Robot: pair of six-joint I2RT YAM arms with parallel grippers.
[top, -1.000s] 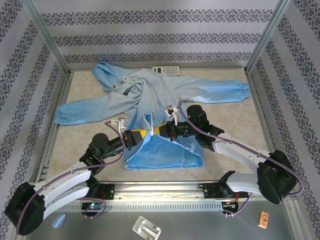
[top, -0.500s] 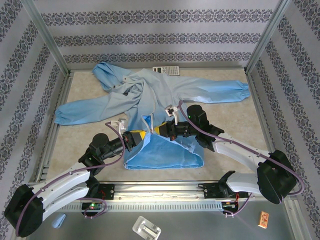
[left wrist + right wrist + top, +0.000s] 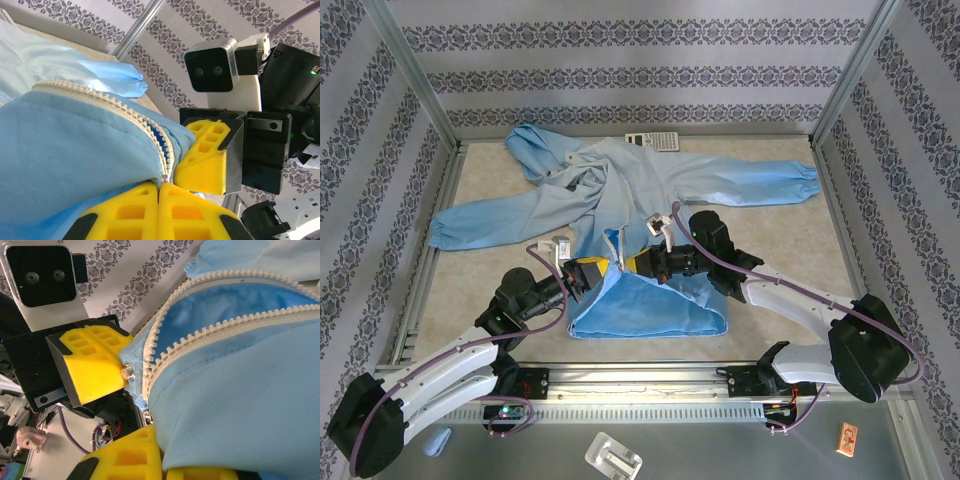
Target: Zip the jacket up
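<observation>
From above, the jacket (image 3: 720,185) is lying spread on the table (image 3: 470,290), sleeves reaching out to either side and hem toward the arms. The left gripper (image 3: 596,270) and right gripper (image 3: 638,263) are meeting just beside each other at the bottom of the front opening.

In the left wrist view, that arm's yellow fingers (image 3: 125,215) are pressing together with no gap, pinching the cloth right at the lower end of the zipper (image 3: 115,102).

In the right wrist view, the right jaws are closing on the lower edge of the other front panel (cloth is draping over the pads, so the exact bite is a judgement). The two rows of teeth are running apart in a V, with darker blue lining (image 3: 235,302) showing between them.

As for progress, the bottom ends are being brought together but are not yet joined, so the whole run of closing appears to be left.
</observation>
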